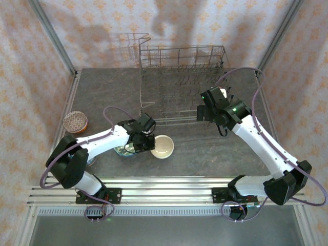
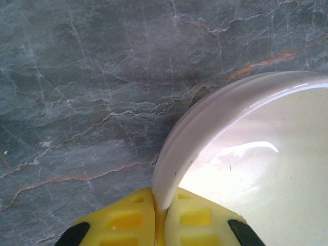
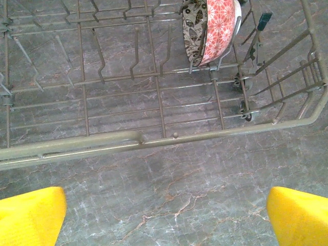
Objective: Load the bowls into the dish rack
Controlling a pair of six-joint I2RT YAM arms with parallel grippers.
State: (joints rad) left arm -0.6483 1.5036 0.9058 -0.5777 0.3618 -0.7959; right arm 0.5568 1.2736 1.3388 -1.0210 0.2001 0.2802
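Gripping the cream bowl [image 2: 256, 169] by its rim with my left gripper [image 2: 160, 207]; right gripper [image 3: 166, 207] spread wide beside the dish rack [image 3: 102, 143].

You've got the grey wire dish rack [image 1: 182, 84] at the back. Inside the rack, a pink-red bowl [image 3: 219, 28] stands on edge btw tines, its inside dark and flowery. Just in front of the rack, a cream bowl [image 1: 163, 146] sits upright. Far left of the rack is a brown dotted bowl [image 1: 75, 122].
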